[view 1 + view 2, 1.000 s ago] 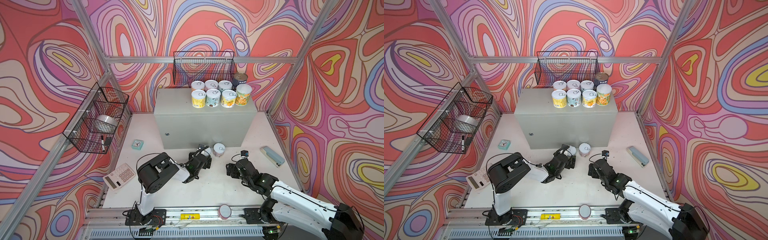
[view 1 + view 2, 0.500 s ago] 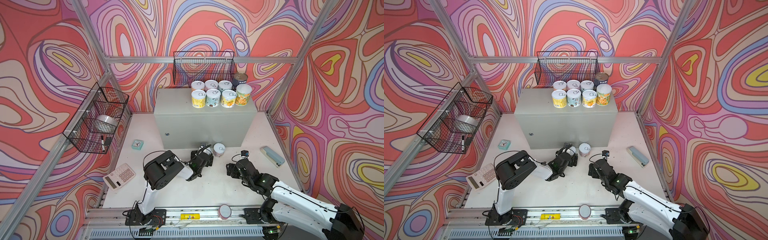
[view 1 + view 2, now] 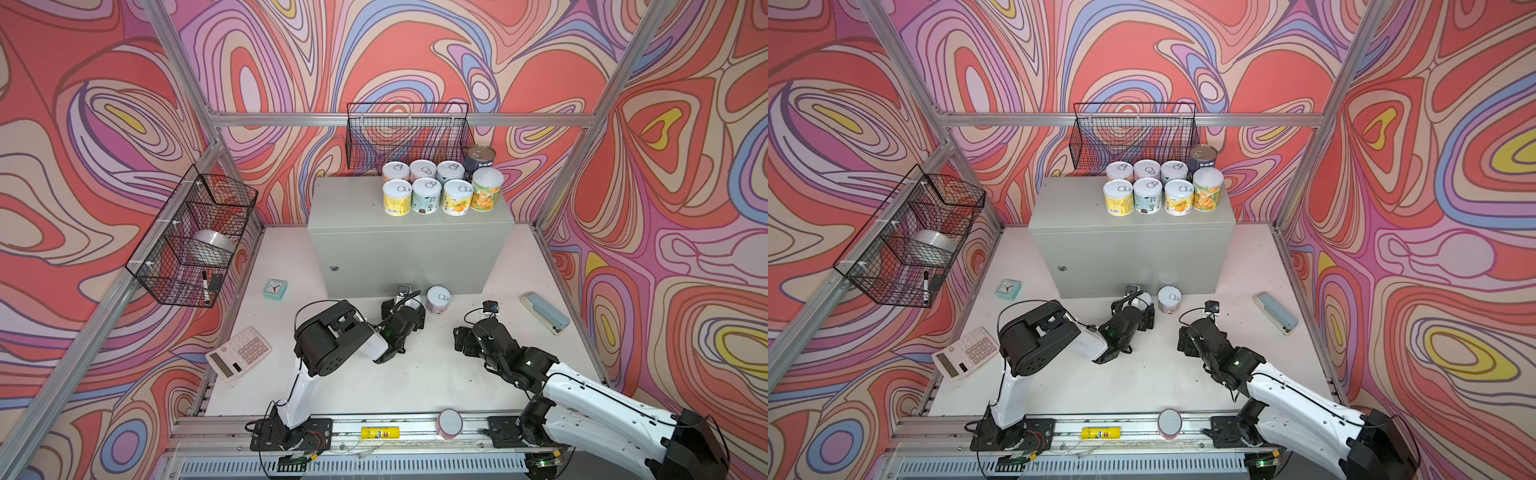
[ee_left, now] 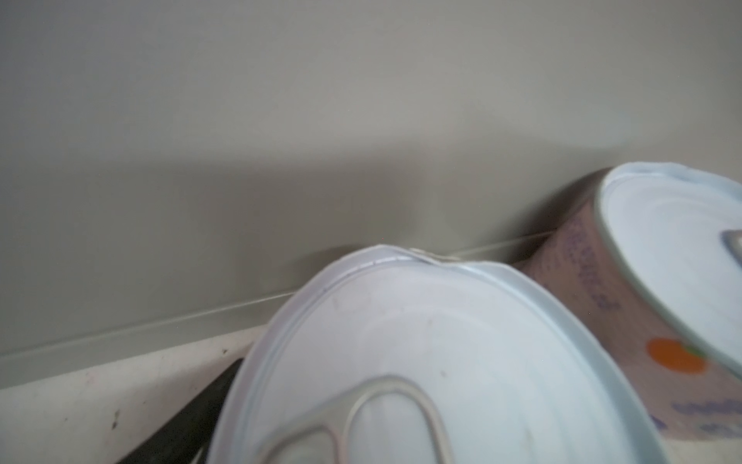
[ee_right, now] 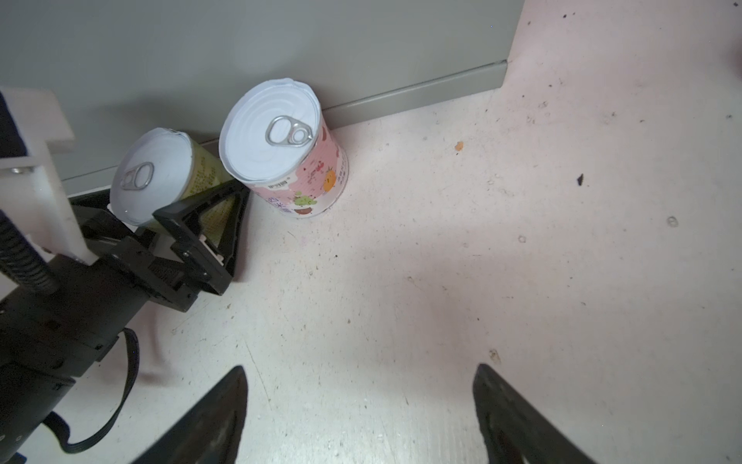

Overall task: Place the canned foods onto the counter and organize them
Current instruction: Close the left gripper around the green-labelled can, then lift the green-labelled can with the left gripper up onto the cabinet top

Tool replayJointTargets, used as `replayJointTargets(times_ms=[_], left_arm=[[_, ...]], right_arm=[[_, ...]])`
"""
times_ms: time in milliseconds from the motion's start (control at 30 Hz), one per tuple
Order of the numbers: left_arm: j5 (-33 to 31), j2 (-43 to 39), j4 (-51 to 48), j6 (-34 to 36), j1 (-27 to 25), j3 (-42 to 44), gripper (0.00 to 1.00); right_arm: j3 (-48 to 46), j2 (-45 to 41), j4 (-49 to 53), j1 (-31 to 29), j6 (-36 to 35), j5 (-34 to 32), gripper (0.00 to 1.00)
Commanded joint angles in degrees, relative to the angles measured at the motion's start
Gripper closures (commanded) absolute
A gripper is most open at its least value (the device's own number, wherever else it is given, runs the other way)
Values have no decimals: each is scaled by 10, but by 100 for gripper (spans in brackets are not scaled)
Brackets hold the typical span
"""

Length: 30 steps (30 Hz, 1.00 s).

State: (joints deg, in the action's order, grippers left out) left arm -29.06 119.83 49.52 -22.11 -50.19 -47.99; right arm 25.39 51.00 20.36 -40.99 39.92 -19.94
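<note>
the left arm has swung its elbow toward the middle and carried the left gripper (image 3: 409,308) closer to the grey cabinet (image 3: 409,249); the right arm lies as it did. the only writing that reads is "la sicilia" on the dark-blue can (image 3: 480,161), at the back right of the eight cans (image 3: 428,195) standing in two rows on the cabinet top. the pink can (image 5: 283,140) carries cartoon fruit and small print too fine to read; it stands on the white tabletop (image 5: 522,241) against the cabinet's foot. just beside it the green-labelled can (image 5: 156,172) leans between the left gripper's fingers (image 5: 182,241), which straddle it; whether they press on it or merely flank it cannot be told. the right gripper (image 5: 360,371) is spread wide over bare tabletop, well apart from both cans. in both top views the green-labelled can is almost wholly hidden by the left gripper. the left wrist view is blurred, and the near lid's pull-tab is cut off by its edge.
</note>
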Motion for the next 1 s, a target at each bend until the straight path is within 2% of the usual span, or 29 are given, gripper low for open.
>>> replayJointTargets(times_ms=[0, 100, 267, 300, 333, 367, 400, 600, 800, 967], left_arm=[[-27, 19, 20, -4, 3, 12, 6], [-26, 24, 40, 0, 3, 18, 11], [-9, 22, 68, 1, 3, 45, 41], [-4, 16, 74, 2, 3, 54, 49], [4, 6, 77, 1, 3, 67, 65], [11, -7, 74, 0, 3, 77, 92], [16, -22, 63, -3, 3, 84, 100], [49, -160, -49, 3, -2, 135, 100], [57, -370, -300, 2, -21, 129, 100], [83, -515, -522, -13, -24, 73, 100]], right_arm=[[13, 4, 1, 1, -4, -7, 9], [13, 10, -4, 1, -3, -4, 9], [17, 24, -12, 1, 5, 1, 10], [18, 24, -12, 1, 6, 2, 10], [19, 23, -12, 1, 6, 2, 10], [19, 21, -11, 1, 7, 3, 10], [19, 19, -12, 1, 7, 2, 10], [14, 27, -23, 1, 14, 3, 10], [20, 43, -28, 1, 21, 10, 10], [16, 45, -33, 1, 22, 13, 10]])
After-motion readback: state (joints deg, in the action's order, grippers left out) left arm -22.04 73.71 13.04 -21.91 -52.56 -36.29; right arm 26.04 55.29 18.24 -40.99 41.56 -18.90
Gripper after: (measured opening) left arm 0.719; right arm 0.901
